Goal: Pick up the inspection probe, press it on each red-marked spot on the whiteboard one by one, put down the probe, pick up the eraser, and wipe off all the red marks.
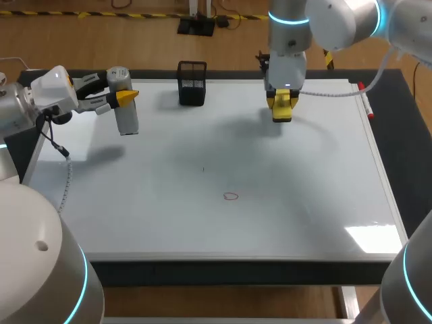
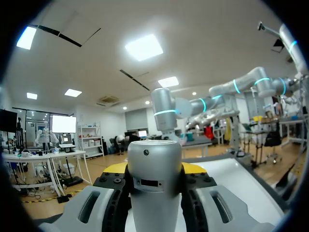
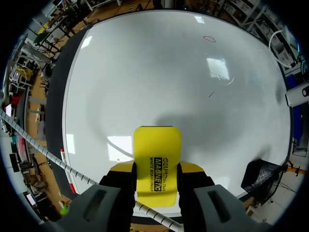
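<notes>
- Gripping the probe [image 1: 124, 108], the left gripper [image 1: 125, 98] has its yellow tips clamped on the silver cylinder from two sides.
- The probe is roughly upright and lifted over the whiteboard's [image 1: 304, 202] far left corner, with its shadow on the surface below.
- In the left wrist view the probe [image 2: 154, 188] fills the gap between the fingers [image 2: 194, 169].
- The right gripper [image 3: 157, 169] is clamped on the yellow eraser [image 3: 157, 150], which sticks out ahead of the fingers.
- In the head view the eraser [image 1: 281, 112] is at the board's far edge, right of the middle. It is held clear above the surface.
- A black mesh basket [image 1: 192, 83] stands at the far edge between the two grippers, apart from both.
- A small red loop mark [image 1: 231, 196] sits near the middle of the board, well apart from both tools, with nothing lying between.
- A tiny dark speck [image 1: 203, 169] is near that mark.
- A marker [image 1: 365, 102] lies along the board's right edge.
- Count: one probe, one eraser, one red mark, one basket, one marker.
</notes>
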